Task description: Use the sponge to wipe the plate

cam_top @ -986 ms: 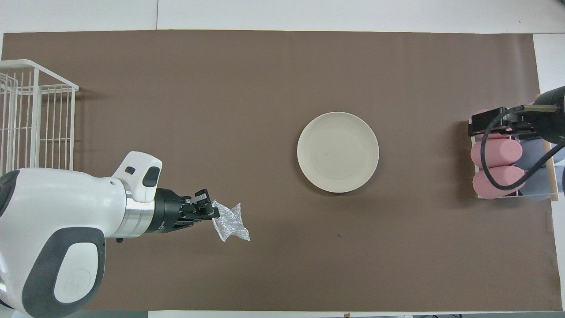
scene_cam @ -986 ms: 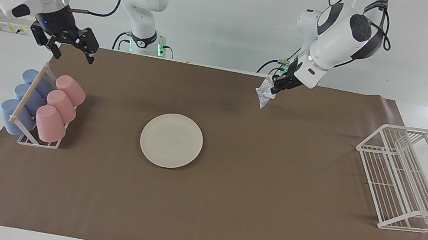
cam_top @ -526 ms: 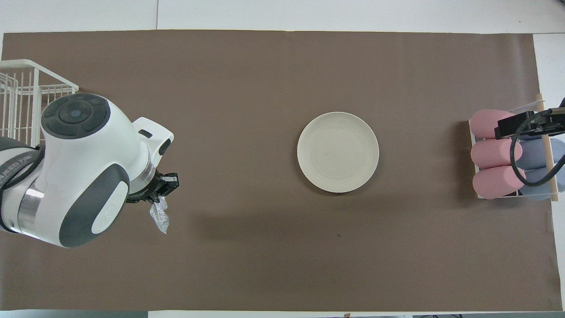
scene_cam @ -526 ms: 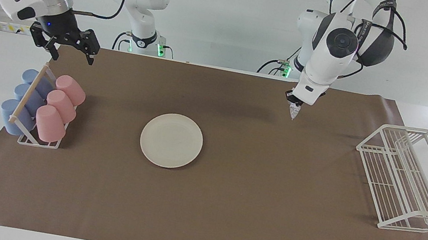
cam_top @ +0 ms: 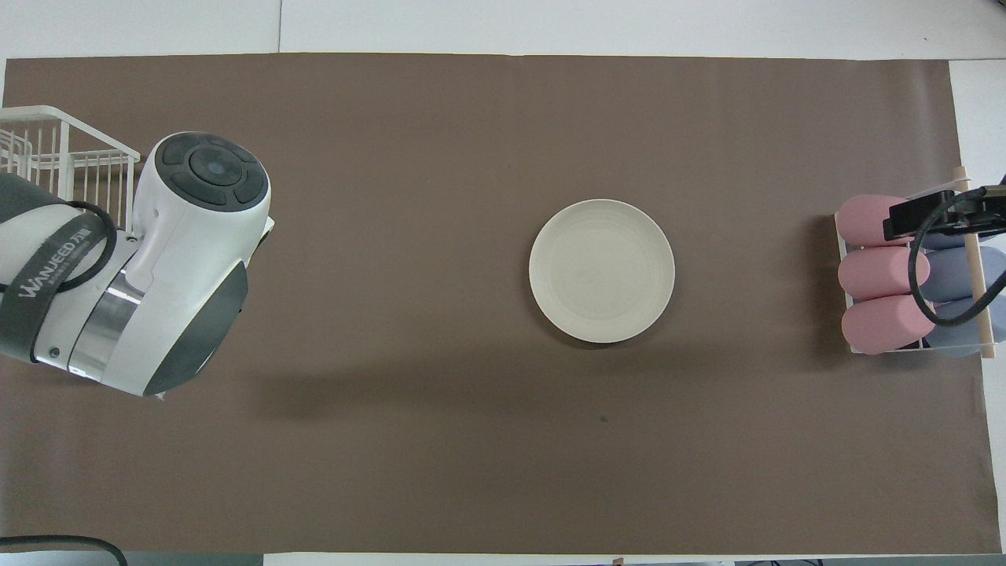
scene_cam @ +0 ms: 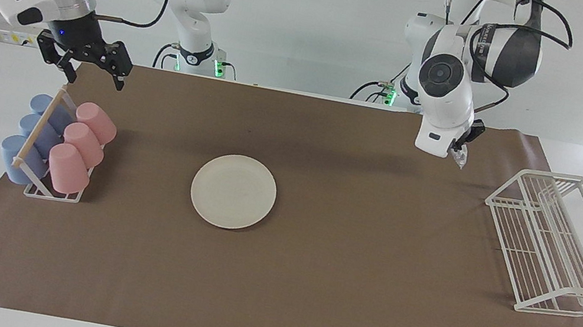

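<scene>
Facing view: left gripper (scene_cam: 460,151) jaws clench the hanging sponge (scene_cam: 459,158) over the mat; right gripper (scene_cam: 86,66) jaws spread.

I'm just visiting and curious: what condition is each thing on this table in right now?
Plate: flat on the mat, bare, nothing touching it.
Sponge: crumpled, hanging in the air from the left end effector.
Left end effector: shut on the sponge, over the mat beside the wire rack.
Right end effector: open, empty, above the cups.
Cups: lying on their sides in their holder.
Wire rack: standing empty.
</scene>
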Action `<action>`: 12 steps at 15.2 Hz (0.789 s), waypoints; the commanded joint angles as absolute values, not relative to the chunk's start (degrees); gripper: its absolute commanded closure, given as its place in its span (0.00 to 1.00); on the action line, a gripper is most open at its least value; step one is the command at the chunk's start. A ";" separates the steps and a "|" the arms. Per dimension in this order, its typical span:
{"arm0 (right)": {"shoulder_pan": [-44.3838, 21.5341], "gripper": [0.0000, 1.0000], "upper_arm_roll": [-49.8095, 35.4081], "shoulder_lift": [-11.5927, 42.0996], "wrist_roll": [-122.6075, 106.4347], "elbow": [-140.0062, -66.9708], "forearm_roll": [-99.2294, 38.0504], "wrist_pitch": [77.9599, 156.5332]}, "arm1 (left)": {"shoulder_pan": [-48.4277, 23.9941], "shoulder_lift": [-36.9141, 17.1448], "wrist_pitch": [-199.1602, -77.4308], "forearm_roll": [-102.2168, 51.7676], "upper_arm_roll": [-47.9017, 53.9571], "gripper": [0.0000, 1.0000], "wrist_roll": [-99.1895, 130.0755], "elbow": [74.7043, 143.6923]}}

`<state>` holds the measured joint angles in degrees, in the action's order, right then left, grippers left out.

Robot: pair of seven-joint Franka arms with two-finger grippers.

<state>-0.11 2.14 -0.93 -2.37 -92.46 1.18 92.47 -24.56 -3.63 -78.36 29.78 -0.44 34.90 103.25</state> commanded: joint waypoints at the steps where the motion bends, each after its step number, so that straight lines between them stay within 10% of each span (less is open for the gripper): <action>1: -0.18 0.00 2.72 -2.37 -1.23 -94.66 1.14 92.55 | -24.52 -5.54 -76.03 37.94 -0.35 1.00 35.68 101.51; 12: -0.26 0.00 2.64 -2.81 -1.14 -94.66 0.97 91.58 | -18.90 -23.80 -77.78 61.26 -0.88 1.00 35.33 91.52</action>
